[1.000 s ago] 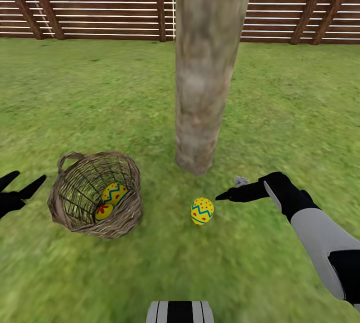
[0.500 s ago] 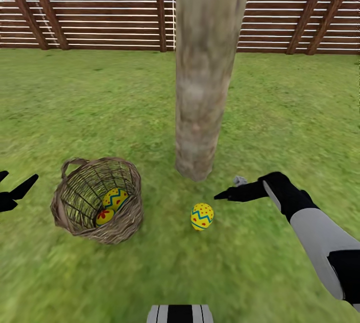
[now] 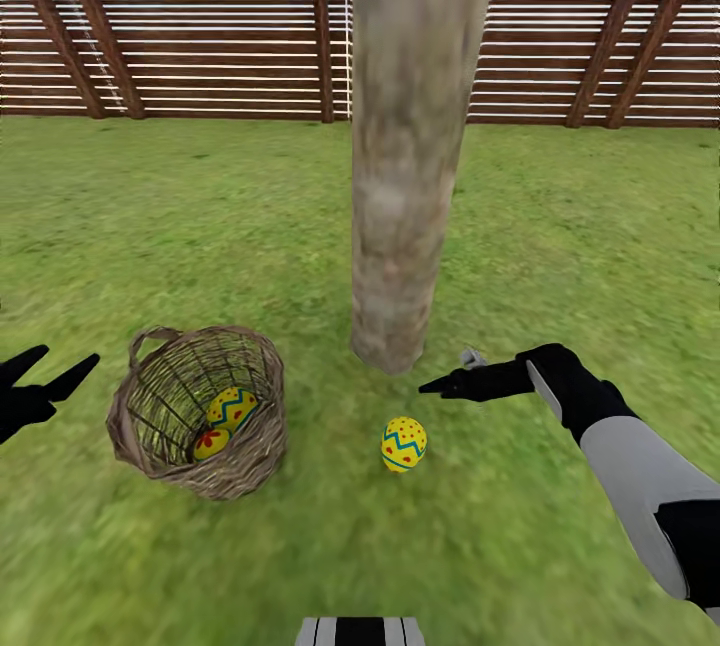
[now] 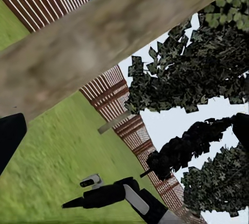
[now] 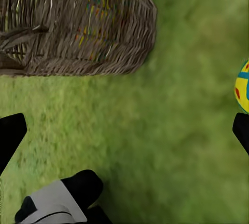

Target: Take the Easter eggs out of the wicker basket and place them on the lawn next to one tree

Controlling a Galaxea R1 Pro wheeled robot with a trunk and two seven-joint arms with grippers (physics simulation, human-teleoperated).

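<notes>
- Since a second ago the head camera has tipped up, so more fence and a strip of sky show; the right gripper [image 3: 440,387] has edged slightly towards the basket, and the eggs lie as before.
- Right fingers look drawn to a narrow point in the head view, holding nothing, though the right wrist view shows two dark tips well apart, so I cannot tell their spread for sure.
- Left gripper [image 3: 62,372] hovers beside the wicker basket [image 3: 196,412], fingers spread wide and empty.
- One Easter egg [image 3: 404,444] rests on the lawn [image 3: 560,226] near the foot of the tree [image 3: 408,176].
- Two more eggs [image 3: 225,420] sit touching inside the basket.
- Risk, as I judge it: reaching in could snag the loose weave or handle and tip the basket, and a nudged egg could roll off from the trunk.
</notes>
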